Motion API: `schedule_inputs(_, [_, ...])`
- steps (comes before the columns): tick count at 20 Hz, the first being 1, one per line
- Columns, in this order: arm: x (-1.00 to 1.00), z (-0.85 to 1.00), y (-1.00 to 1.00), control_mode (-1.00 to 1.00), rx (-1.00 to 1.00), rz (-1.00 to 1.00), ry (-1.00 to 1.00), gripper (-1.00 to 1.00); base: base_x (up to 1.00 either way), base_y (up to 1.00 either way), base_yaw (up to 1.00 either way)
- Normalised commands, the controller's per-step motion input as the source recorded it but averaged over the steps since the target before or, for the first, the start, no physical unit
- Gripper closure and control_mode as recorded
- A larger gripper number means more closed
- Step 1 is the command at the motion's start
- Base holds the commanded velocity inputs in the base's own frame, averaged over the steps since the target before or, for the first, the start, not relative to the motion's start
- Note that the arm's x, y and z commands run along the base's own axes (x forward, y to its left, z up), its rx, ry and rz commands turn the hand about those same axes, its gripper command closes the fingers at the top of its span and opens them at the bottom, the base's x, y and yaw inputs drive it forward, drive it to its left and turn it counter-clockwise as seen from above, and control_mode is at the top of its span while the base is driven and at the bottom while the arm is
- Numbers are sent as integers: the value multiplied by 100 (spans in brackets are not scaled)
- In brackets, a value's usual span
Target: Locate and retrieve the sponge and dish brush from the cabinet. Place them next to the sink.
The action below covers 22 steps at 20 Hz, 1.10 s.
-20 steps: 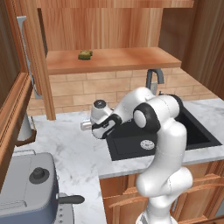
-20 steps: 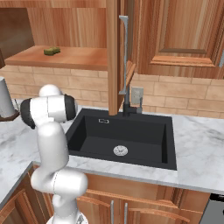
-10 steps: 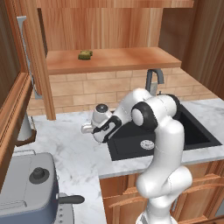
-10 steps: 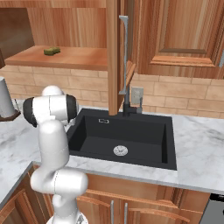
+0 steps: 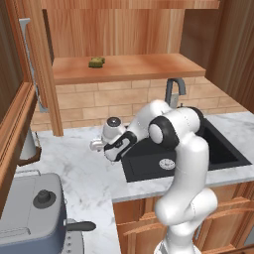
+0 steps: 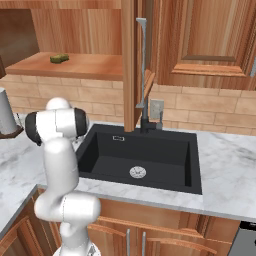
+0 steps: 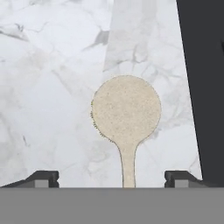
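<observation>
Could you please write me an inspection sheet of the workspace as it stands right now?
Surface: white marble counter, bare around the brush.
Job's things: olive-green sponge on the wooden shelf of the open reddish-brown cabinet; cream round-headed dish brush lying on the marble beside the black sink.
Clutter: grey appliance at the counter corner.
Gripper: the gripper is open, fingertips either side of the brush handle, low over the counter.
Cables: nothing seen.
Surroundings: tan brick backsplash, black faucet.
</observation>
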Motion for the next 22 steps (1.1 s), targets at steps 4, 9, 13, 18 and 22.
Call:
schedule_inputs(4, [-31, 67, 0, -100, 0, 0, -10, -100, 0, 0, 0])
schedule_inputs(9, [-49, 75, 0, -100, 1, 0, -16, -100, 0, 0, 0])
schedule_inputs(13, [-50, 80, 0, -100, 3, 0, -19, -100, 0, 0, 0])
schedule_inputs(18, [-52, 81, 0, -100, 8, 0, -16, -100, 0, 0, 0])
schedule_inputs(22, [-53, 83, 0, -100, 9, 0, -16, -100, 0, 0, 0])
